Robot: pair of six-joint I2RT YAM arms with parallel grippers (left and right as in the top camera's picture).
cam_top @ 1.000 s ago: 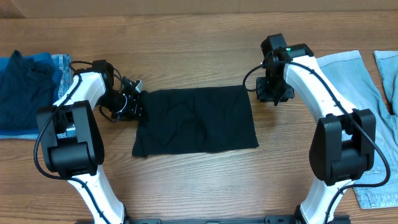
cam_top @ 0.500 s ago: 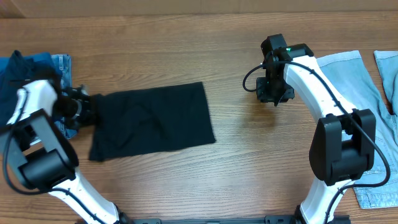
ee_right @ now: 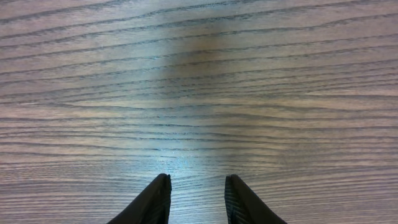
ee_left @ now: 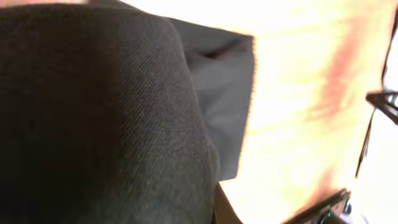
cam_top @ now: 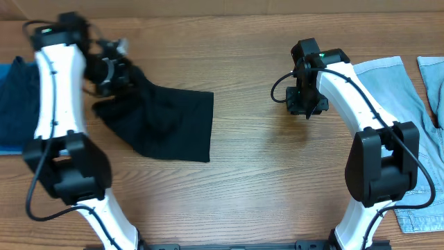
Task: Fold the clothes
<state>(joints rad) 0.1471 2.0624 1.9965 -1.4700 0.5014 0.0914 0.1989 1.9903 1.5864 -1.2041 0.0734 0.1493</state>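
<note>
Black garment clenched at one corner by left gripper; right gripper parted, empty, above wooden table.

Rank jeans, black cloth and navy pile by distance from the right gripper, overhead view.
From the right gripper, nearest first:
1. jeans, just to its right
2. black cloth, left of centre
3. navy pile, at the far left edge
</note>
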